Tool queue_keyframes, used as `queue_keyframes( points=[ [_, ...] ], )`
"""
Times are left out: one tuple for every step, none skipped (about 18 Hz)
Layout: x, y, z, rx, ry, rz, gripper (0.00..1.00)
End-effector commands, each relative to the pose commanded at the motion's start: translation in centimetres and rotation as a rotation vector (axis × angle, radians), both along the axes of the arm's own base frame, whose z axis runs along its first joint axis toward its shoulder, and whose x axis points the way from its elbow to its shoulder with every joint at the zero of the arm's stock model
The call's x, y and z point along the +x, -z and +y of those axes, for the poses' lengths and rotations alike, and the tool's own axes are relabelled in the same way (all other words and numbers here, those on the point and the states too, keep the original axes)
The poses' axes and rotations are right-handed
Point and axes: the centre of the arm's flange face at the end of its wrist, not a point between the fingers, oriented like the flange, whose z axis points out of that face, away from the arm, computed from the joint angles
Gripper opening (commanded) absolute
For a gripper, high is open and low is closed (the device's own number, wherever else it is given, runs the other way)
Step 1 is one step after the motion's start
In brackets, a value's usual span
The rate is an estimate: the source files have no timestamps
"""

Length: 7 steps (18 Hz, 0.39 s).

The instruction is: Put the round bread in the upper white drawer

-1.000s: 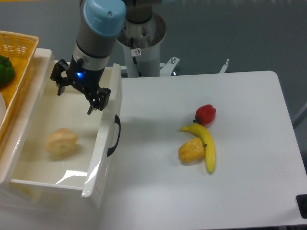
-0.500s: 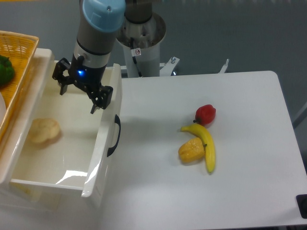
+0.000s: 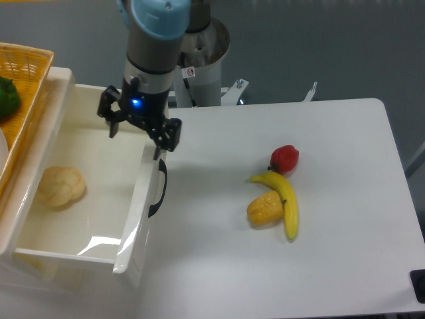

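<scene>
Since the earlier frames I have carried the gripper (image 3: pixel 135 131) rightward, from above the drawer's interior to above its front wall, while the round bread (image 3: pixel 61 185) has rolled to the left side and lies where it lay half a second ago. It rests on the floor of the upper white drawer (image 3: pixel 143 199), close against the left wall and well apart from the gripper. The drawer stands pulled out, its black curved handle (image 3: pixel 158 188) just below the right finger. My jaws are spread wide and hold nothing; one finger hangs over the drawer's inside, the other over its front edge, and I cannot tell whether that one touches the rim. At upper left a woven yellow basket (image 3: pixel 26 73) overlaps the drawer's left wall, with a green vegetable (image 3: pixel 6 96) in it. On the white table (image 3: pixel 345 166), well to the right, lie a red pepper (image 3: pixel 285 158), a banana (image 3: pixel 285 201) and a yellow-orange pepper (image 3: pixel 265 208) touching the banana.
</scene>
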Motion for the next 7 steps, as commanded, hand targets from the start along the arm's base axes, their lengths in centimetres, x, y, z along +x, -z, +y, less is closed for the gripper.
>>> queue_keyframes(
  points=[
    [-0.6,0.0,-0.4,0.004,0.012,0.009,1.00],
    [-1.1,-0.2,-0.9,0.008,0.012,0.015,1.00],
    [-1.6,-0.3,-1.2,0.008,0.007,0.019,1.00],
    [-2.1,-0.2,-1.5,0.002,0.002,0.025,1.00],
    [-2.6,-0.1,-1.8,-0.010,0.012,0.044,1.00],
    [-2.9,0.1,-2.1,-0.022,0.027,0.060,1.00],
    [-3.4,0.2,-2.5,-0.030,0.036,0.069,1.00]
  ],
)
